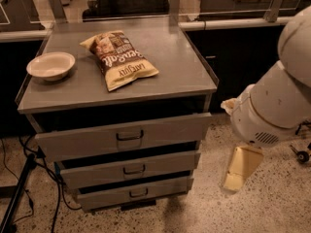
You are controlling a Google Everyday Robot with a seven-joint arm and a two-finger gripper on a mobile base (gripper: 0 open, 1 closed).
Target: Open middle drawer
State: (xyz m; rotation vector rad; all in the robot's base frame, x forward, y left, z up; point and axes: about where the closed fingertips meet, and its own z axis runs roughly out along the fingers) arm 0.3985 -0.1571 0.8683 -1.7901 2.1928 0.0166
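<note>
The middle drawer [165, 164] is the second of three grey fronts in a metal cabinet, with a small dark bar handle [133, 170] at its centre. It stands out only slightly from the cabinet, like the fronts above and below. My white arm [272, 110] comes in from the right. My gripper [240, 171] hangs pale and yellowish below the arm, to the right of the cabinet at about the height of the middle drawer, apart from it and touching nothing.
The taller top drawer [77, 142] and the lowest drawer [97, 198] flank the middle one. On the cabinet top [180, 57] lie a chip bag [121, 57] and a white bowl [51, 65]. Black cables [19, 178] run down the left. The floor is speckled.
</note>
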